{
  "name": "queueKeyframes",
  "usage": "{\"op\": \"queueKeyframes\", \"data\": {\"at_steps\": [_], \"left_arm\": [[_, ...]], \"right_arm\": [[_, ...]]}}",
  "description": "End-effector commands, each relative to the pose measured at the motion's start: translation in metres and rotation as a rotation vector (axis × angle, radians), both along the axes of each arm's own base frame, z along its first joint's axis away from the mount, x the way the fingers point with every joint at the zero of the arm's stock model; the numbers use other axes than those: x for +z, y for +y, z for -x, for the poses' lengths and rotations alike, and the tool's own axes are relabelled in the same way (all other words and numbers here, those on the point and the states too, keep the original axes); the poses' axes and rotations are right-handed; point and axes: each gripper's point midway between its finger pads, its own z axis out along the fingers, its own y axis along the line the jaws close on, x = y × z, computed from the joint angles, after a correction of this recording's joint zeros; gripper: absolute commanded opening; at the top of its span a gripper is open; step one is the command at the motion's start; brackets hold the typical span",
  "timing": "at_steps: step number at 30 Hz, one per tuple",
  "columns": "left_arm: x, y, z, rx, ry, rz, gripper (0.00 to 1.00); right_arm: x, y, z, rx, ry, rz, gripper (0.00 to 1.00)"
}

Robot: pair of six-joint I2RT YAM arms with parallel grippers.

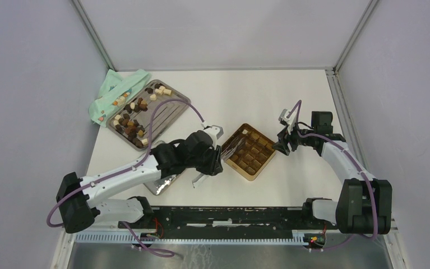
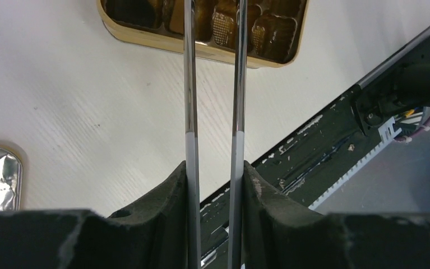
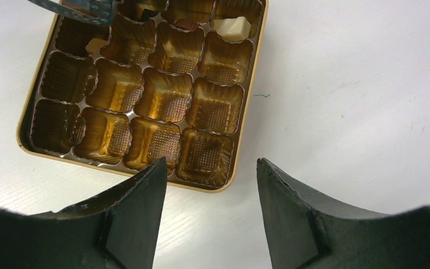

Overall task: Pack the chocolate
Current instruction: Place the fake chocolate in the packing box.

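Note:
The chocolate [image 1: 131, 117] lies as small dark, light brown and white pieces on a shiny tray [image 1: 170, 100] at the back left. A gold tin [image 1: 264, 163] of shiny plastic cells sits mid-table. One white piece [image 3: 232, 27] and a dark piece [image 3: 187, 23] rest in its far cells. My left gripper [image 1: 219, 156] is shut on metal tongs [image 2: 189, 84], whose tips [image 3: 78, 8] reach over the tin's far corner. Whether the tips hold a piece is hidden. Beside the tin's right corner, my right gripper [image 3: 209, 168] stands open and holds nothing.
A mint-green bag [image 1: 109, 92] lies against the chocolate tray at the back left. A second shiny tray [image 1: 165, 185] sits partly under my left arm. The black base rail [image 2: 313, 145] runs along the near table edge.

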Motion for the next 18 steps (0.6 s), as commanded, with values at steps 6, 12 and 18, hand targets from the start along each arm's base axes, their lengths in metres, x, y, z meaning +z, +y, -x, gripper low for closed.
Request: {"op": "queueKeyframes", "data": {"at_steps": [6,12,18], "left_arm": [[0.015,-0.025,-0.027,0.024,-0.086,-0.013,0.02],[0.01,-0.028,-0.029,0.015,-0.08,-0.039,0.03],[0.003,-0.032,-0.027,0.001,-0.063,-0.058,0.16]], "right_arm": [[0.013,-0.001,-0.012,0.007,-0.051,0.006,0.66],[0.014,-0.001,-0.012,0.009,-0.054,0.004,0.65],[0.014,-0.001,-0.012,0.009,-0.055,0.005,0.66]]}}
